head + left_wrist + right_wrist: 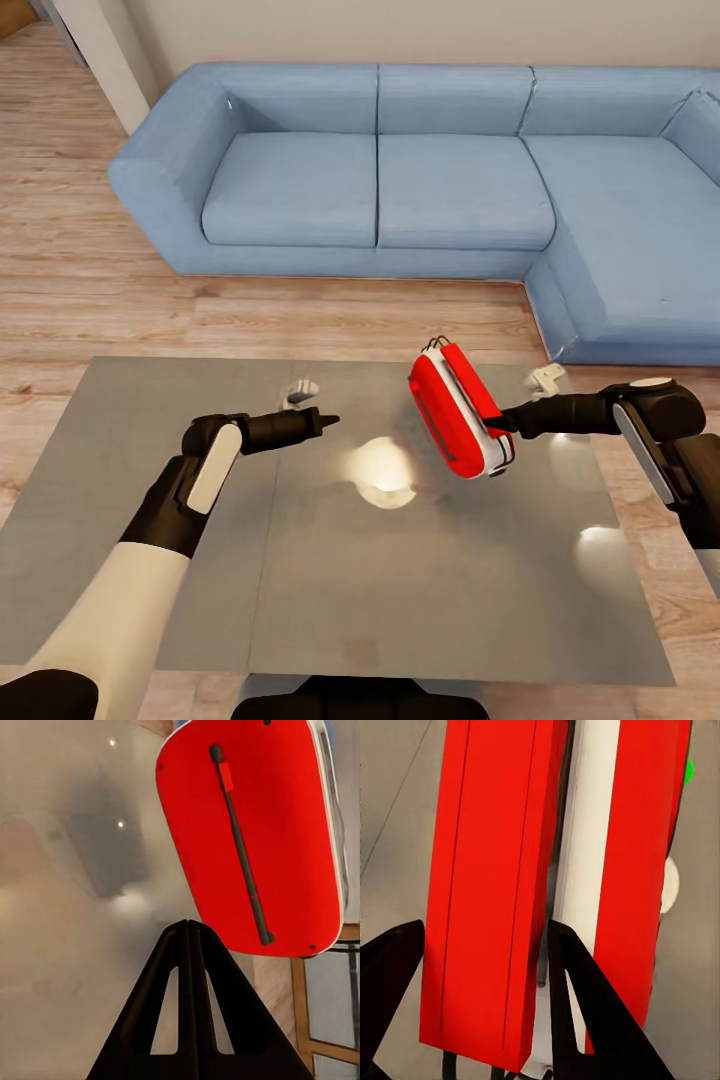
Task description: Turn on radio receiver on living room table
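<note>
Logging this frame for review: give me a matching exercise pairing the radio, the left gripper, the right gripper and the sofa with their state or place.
Things:
1. radio receiver
2. left gripper
3. right gripper
4. sofa

States or places:
A. shut, holding nothing, over the table
B. on the wood floor beyond the table
C. lifted above the tabletop, tilted
D. clamped on the red casing

Pairs: 1-C, 2-A, 3-D, 4-B

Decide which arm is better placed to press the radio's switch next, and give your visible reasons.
Probably the left. The right gripper is clamped on the red radio receiver, holding it tilted above the table. The left gripper is shut, free, and points at the radio's flat side.
</note>
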You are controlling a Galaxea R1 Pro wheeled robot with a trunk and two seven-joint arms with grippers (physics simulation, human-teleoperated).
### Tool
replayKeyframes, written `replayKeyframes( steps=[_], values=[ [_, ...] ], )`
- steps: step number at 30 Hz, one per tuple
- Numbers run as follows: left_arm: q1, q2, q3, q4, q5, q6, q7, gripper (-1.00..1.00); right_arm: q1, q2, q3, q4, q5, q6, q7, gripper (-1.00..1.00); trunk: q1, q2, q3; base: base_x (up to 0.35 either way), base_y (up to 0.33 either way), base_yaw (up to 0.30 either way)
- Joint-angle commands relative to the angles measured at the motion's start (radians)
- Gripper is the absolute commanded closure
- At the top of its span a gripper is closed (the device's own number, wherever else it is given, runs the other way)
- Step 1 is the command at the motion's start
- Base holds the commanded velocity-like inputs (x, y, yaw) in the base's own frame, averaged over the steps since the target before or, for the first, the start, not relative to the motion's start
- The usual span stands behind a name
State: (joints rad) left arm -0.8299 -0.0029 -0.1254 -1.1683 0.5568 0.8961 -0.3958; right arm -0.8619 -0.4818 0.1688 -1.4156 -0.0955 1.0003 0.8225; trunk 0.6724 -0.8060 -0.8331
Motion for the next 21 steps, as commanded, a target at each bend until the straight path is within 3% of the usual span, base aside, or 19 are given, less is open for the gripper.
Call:
replayKeyframes(
  steps=[1, 9, 17, 21],
  values=[
    [0.0, 0.0, 0.0, 0.0, 0.0, 0.0, 0.0, 1.0, 0.0, 0.0, 0.0, 0.0, -0.01, 0.003, 0.001, 1.0, 0.0, 0.0, 0.0, 0.0, 0.0, 0.0],
    [0.0, 0.0, 0.0, 0.0, -0.001, 0.0, 0.0, 1.0, 0.0, 0.001, 0.0, 0.046, -0.008, -0.001, -0.005, 1.0, 0.0, 0.0, 0.0, 0.0, 0.0, 0.0],
    [0.0, 0.001, 0.0, -0.001, -0.003, 0.0, 0.0, 1.0, 0.0, 0.069, 0.0, 0.197, 0.022, -0.151, -0.025, 1.0, 0.0, 0.0, 0.0, 0.0, 0.0, 0.0],
    [0.0, 0.001, 0.0, -0.001, -0.003, 0.0, 0.0, 1.0, 0.0, 0.093, 0.0, 0.239, 0.071, -0.181, -0.028, 1.0, 0.0, 0.0, 0.0, 0.0, 0.0, 0.0]
  ],
)
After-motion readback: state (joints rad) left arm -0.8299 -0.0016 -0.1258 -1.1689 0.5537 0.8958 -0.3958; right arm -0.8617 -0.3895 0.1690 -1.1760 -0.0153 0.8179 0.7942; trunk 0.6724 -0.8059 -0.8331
